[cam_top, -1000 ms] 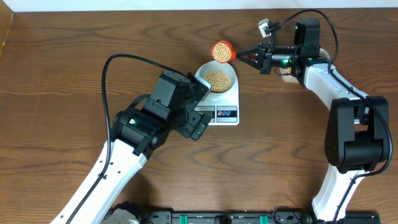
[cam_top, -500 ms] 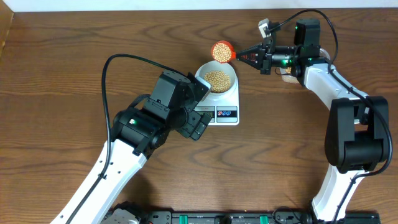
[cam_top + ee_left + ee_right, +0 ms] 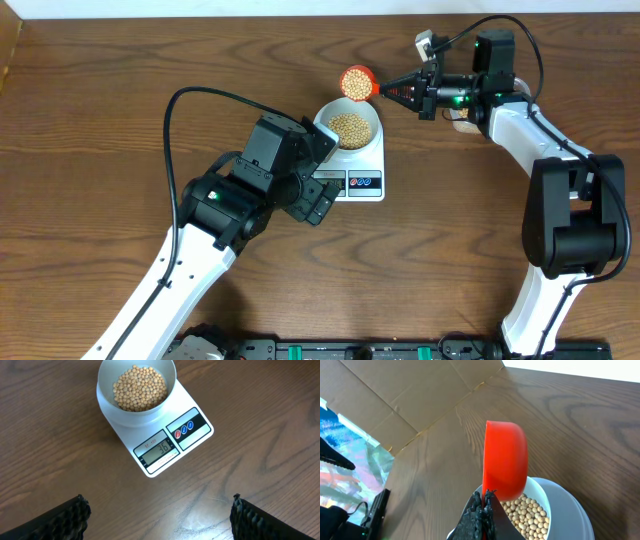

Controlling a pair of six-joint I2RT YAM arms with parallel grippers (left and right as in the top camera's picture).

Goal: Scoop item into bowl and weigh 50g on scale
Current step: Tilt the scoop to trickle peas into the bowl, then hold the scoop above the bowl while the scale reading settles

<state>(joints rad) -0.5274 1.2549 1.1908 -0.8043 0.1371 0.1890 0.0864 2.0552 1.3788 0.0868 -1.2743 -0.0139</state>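
The pale bowl (image 3: 372,117) stands on the white scale (image 3: 375,165), partly filled with tan beans (image 3: 349,127). In the left wrist view the bowl (image 3: 102,397), its beans (image 3: 139,387) and the scale (image 3: 127,435) lie ahead, and the display reads 36. My left gripper (image 3: 159,505) hangs open over bare wood on the display side of the scale, nothing between its fingers (image 3: 75,512). My right gripper (image 3: 395,92) is shut on the handle of a red scoop (image 3: 356,82) that holds beans just past the bowl's far rim. The scoop (image 3: 506,460) is held upright, its open mouth facing up.
A cardboard wall (image 3: 395,395) stands beyond the table's left edge. A pale object (image 3: 462,122) lies partly hidden under the right arm. The left arm's black cable (image 3: 200,95) loops above the wood to the left of the scale.
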